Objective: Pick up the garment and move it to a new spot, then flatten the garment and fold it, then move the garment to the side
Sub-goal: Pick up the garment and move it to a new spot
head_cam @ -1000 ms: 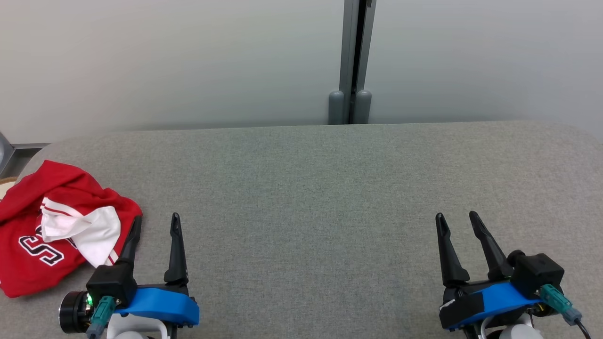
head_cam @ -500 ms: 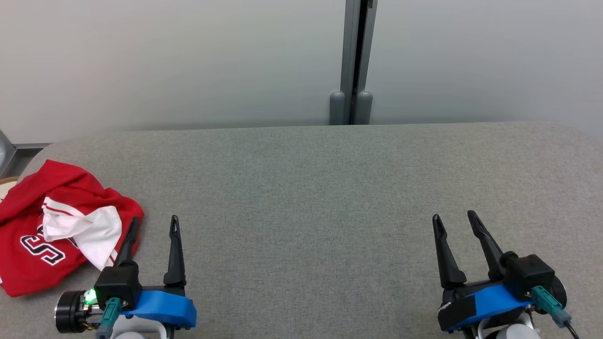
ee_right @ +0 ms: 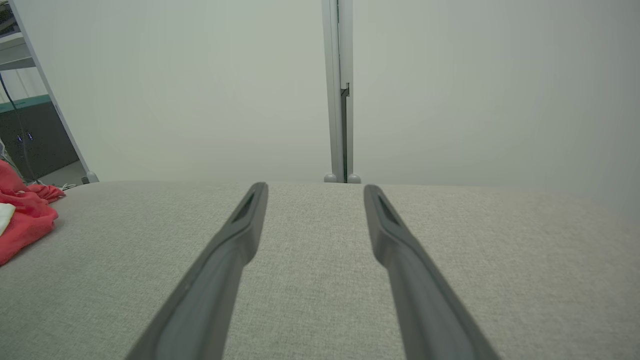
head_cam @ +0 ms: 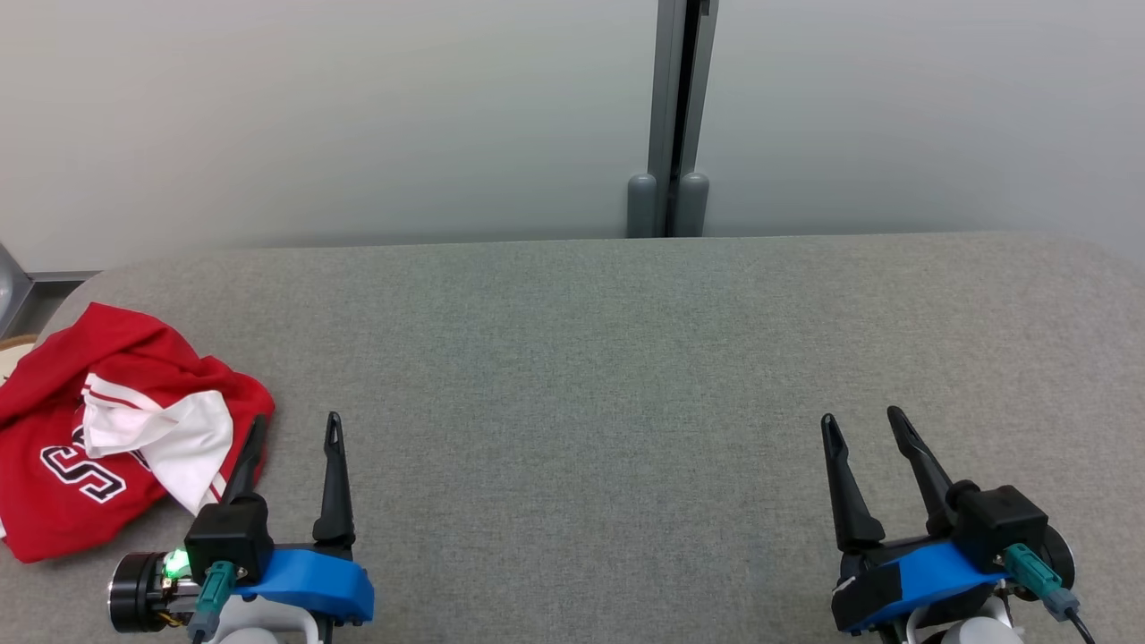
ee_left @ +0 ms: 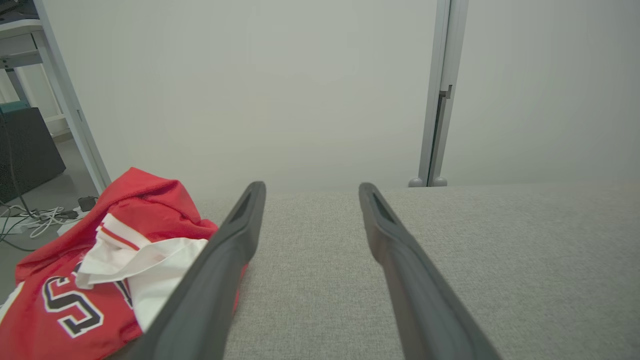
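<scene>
Noting red garment [head_cam: 125, 394] bunched in a heap at left end of grey desk [head_cam: 581, 358], white panel with red stripes turned out on top, black-and-white lettering on the near part. Lying on the desk close to its left rim; can't tell whether any hangs over. At near left, left claw [head_cam: 296, 420] low over desk, fingers apart, nothing between them, pointing toward wall [head_cam: 313, 116]. Outer finger [head_cam: 250, 456] just beside garment's near right edge, overlapping it in left wrist view; can't tell whether touching. At near right, right claw [head_cam: 860, 417] with fingers likewise apart, gripping nothing, well apart from garment. In right wrist view, garment far off at left edge. Behind desk, plain pale wall with grey upright post [head_cam: 671, 116].
</scene>
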Available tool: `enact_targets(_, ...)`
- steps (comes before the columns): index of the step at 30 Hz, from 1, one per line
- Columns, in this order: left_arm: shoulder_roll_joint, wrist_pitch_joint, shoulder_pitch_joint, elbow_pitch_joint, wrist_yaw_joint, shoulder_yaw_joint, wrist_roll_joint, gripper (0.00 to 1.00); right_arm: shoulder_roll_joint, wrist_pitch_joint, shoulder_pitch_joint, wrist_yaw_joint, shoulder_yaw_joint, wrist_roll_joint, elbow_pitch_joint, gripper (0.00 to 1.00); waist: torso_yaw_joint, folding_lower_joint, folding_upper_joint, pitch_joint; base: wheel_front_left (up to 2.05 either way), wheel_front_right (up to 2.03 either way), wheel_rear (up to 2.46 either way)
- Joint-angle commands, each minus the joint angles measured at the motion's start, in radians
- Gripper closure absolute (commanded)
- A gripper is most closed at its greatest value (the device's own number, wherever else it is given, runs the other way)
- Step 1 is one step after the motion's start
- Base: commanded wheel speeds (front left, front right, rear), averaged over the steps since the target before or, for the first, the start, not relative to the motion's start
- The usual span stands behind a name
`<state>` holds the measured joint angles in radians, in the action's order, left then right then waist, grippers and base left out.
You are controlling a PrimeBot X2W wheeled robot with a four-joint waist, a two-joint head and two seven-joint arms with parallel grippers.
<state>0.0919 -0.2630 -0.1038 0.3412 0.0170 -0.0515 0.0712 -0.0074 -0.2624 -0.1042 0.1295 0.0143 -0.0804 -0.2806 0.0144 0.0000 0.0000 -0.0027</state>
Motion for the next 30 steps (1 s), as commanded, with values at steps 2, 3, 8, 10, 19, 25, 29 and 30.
enact_targets(2,0.008,-0.003,-0.012,0.001,-0.004,-0.005,0.005,0.0,-0.004,-0.005,-0.013,0.002,0.0,-0.001,-0.004,0.0,0.001,0.0,0.0,0.0,0.0,0.0,0.0)
enact_targets(3,0.01,-0.003,-0.013,0.002,-0.004,-0.005,0.007,0.0,-0.004,-0.005,-0.013,0.002,0.0,-0.002,-0.004,0.0,0.003,0.0,0.0,0.0,0.0,0.0,0.0)
enact_targets(8,0.015,-0.003,-0.016,0.004,-0.005,-0.007,0.012,0.0,-0.004,-0.005,-0.009,0.002,0.002,-0.003,-0.003,0.0,0.011,0.0,0.0,0.0,0.0,0.0,0.0)
enact_targets(10,0.016,-0.003,-0.018,0.006,-0.007,-0.007,0.015,0.0,-0.004,-0.005,-0.008,0.002,0.0,-0.002,-0.002,0.0,0.018,0.0,0.0,0.001,0.0,0.0,0.0)
enact_targets(19,0.025,-0.003,-0.042,-0.002,-0.014,-0.005,0.027,0.0,-0.004,-0.004,-0.017,0.002,-0.008,0.004,-0.003,0.0,0.093,0.0,0.0,0.016,0.0,0.0,0.0)
enact_targets(25,0.033,-0.003,-0.057,0.004,-0.014,-0.004,0.039,0.0,-0.004,-0.004,-0.015,0.002,-0.016,0.01,-0.005,0.0,0.171,0.0,0.0,0.025,0.0,0.0,0.0)
enact_targets(29,0.039,-0.003,-0.064,0.007,-0.014,0.002,0.049,0.0,-0.004,-0.004,-0.018,0.002,-0.017,0.011,-0.004,0.0,0.223,0.0,0.0,0.032,0.0,0.0,0.0)
enact_targets(30,0.04,-0.003,-0.065,0.007,-0.015,0.001,0.05,0.0,-0.004,-0.004,-0.017,0.002,-0.018,0.011,-0.003,0.0,0.238,0.0,0.0,0.034,0.0,0.0,0.0)
